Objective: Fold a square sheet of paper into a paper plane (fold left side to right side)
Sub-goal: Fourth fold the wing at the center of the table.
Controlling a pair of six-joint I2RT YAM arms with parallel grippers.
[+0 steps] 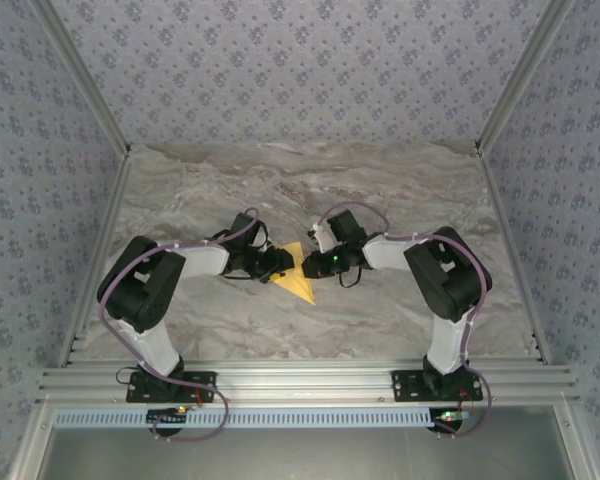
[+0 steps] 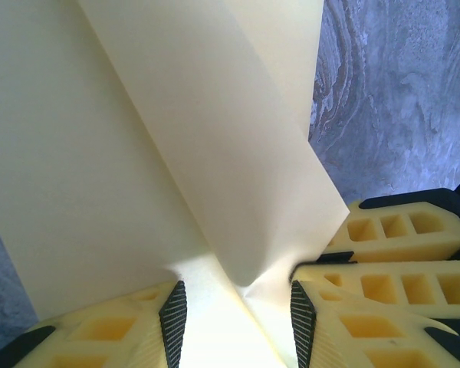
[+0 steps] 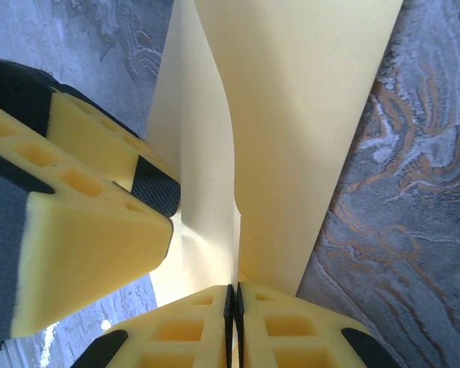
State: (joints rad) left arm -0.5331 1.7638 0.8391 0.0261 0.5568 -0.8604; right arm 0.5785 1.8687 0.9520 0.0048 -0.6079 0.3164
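Observation:
The square sheet of paper (image 1: pixel 301 284) is yellow-orange and sits partly folded at the table's middle, between the two arms. My right gripper (image 3: pixel 234 295) is shut on a raised fold of the sheet (image 3: pixel 291 115), its pads pinching the thin edge. My left gripper (image 2: pixel 238 314) is open, its two black pads apart with creased paper (image 2: pixel 138 153) running between them. The two grippers meet tip to tip over the sheet, the left gripper (image 1: pixel 283 263) from the left and the right gripper (image 1: pixel 311 266) from the right. A left finger (image 3: pixel 84 222) shows in the right wrist view, resting against the paper.
The marble-patterned tabletop (image 1: pixel 380 190) spreads around the sheet. Aluminium rails (image 1: pixel 300 382) run along the near edge and up both sides. Patterned walls enclose the table. Both arm bases (image 1: pixel 170 385) stand at the near edge.

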